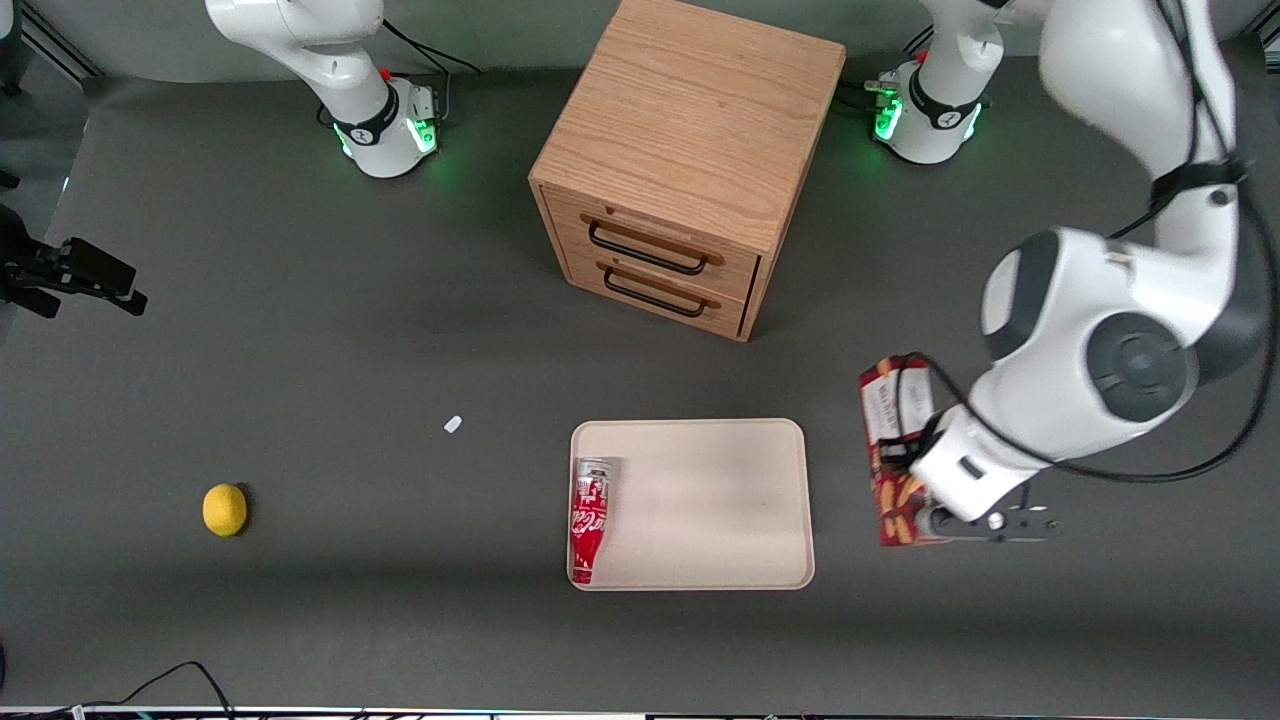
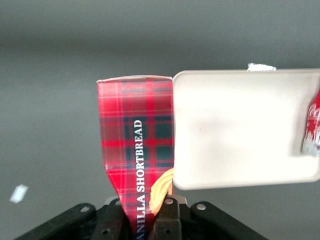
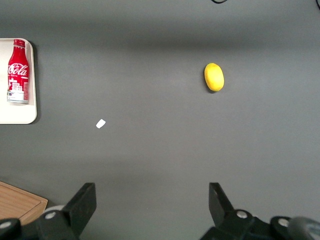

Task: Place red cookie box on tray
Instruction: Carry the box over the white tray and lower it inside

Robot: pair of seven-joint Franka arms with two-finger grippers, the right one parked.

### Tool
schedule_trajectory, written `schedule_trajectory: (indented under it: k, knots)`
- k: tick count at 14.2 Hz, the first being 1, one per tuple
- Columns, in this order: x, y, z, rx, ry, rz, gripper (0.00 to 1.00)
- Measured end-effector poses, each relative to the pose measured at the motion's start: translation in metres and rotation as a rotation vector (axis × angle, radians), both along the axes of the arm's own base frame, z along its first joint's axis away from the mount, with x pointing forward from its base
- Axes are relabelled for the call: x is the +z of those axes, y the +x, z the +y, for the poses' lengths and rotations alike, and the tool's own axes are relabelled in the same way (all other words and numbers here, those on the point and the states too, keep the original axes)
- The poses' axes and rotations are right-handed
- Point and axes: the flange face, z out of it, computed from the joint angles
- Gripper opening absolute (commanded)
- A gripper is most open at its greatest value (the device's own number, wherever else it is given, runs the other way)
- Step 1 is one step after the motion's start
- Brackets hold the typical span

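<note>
The dark grey bench (image 1: 300, 350) carries a tray (image 1: 720, 500) just beside the pincer (image 1: 905, 470), a wooden cabinet (image 1: 690, 160), and, well away, a lemon (image 1: 224, 509) and a white scrap (image 1: 453, 424).

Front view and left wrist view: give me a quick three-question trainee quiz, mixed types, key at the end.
1. True or false: the slim red tartan cardboard cookie box already lies on the flat beige rectangular tray.
2. What lies on the tray? A) yellow lemon B) red-and-white cola bottle C) nothing
3. Fill in: the left arm's hand is shut on the ____.

Key: 1 false, the box is held beside the tray; 2 B; 3 cookie box.
</note>
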Motion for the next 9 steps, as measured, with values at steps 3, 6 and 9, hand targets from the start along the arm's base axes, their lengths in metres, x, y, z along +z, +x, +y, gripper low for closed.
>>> schedule_trajectory:
  k: [3,6,9]
  knots:
    - [-0.056,0.011,-0.029,-0.006,-0.008,-0.023,0.0]
    - [-0.117,0.012,-0.057,-0.033,0.006,-0.028,0.0]
    - [-0.171,0.008,-0.076,-0.05,0.026,-0.049,0.0]
